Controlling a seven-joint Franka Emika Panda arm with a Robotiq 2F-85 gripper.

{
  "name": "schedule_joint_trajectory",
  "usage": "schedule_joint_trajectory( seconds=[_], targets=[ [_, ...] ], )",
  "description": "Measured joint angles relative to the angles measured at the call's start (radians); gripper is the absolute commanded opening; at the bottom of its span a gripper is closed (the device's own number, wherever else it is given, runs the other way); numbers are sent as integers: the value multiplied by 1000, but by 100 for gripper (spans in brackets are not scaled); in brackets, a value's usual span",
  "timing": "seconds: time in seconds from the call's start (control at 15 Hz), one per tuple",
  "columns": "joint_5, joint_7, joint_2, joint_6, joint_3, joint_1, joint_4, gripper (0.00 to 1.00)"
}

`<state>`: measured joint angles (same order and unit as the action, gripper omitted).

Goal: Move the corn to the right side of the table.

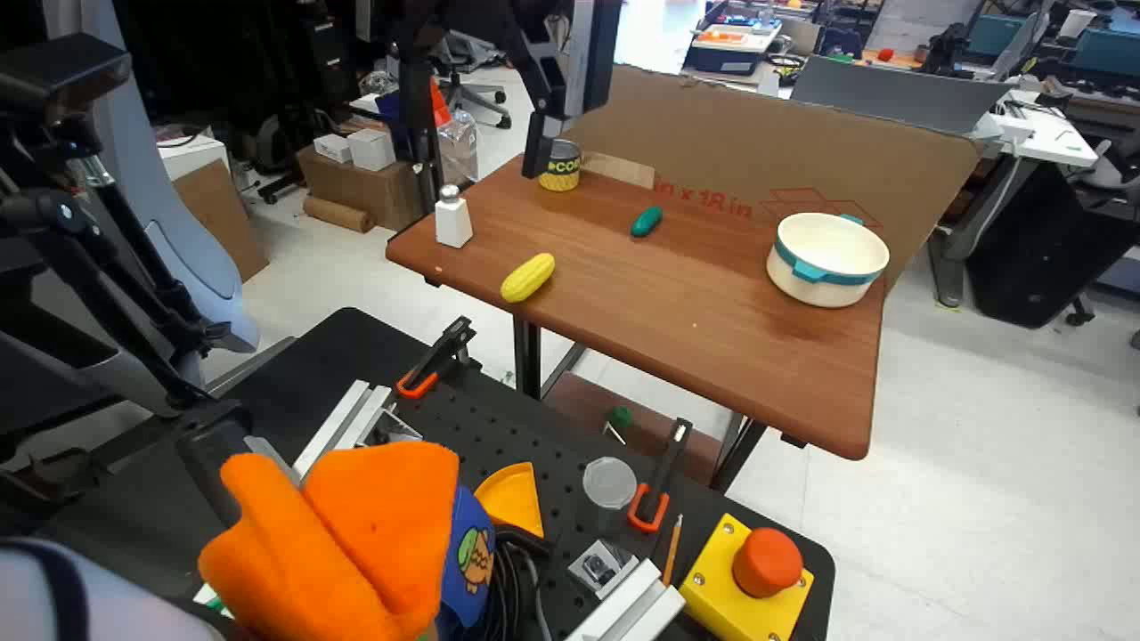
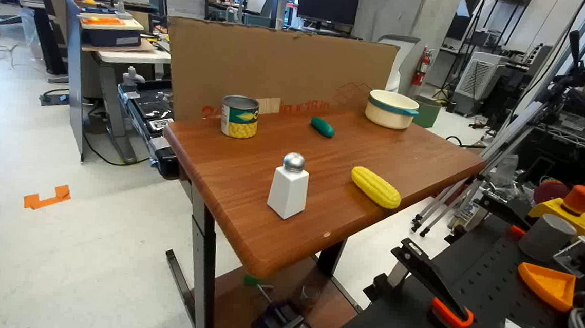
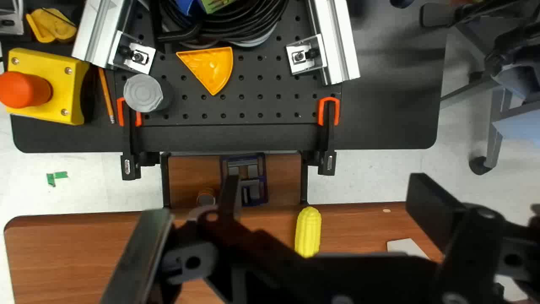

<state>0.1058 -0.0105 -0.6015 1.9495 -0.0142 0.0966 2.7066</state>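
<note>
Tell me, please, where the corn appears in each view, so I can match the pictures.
In an exterior view: corn, slightly left of centre.
In an exterior view: corn, right of centre.
In the wrist view: corn, below centre, slightly right.
Landmark in all three: the yellow button box.

Wooden table (image 2: pixel 322 186), ridged corn (image 2: pixel 376 188), perhaps plastic

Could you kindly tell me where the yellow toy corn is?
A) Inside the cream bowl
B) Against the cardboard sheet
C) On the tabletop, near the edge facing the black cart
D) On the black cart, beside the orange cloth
C: in both exterior views the corn lies on the wooden top of the table, close to the edge that faces the black cart.
</note>
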Motion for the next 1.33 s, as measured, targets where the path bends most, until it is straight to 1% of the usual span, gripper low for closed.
schedule_joint_trajectory(
  seconds=[0.53, 0.73, 0.87, 1.0, 1.33],
  targets=[
    [0, 2, 0, 0, 0, 0, 0, 100],
    [1, 41, 22, 48, -1, -2, -2, 100],
    [2, 76, 74, 104, -5, -2, -16, 100],
    [2, 115, 154, 167, -16, -2, -44, 100],
    [-17, 227, 417, 318, -62, -5, -150, 100]
  ],
)
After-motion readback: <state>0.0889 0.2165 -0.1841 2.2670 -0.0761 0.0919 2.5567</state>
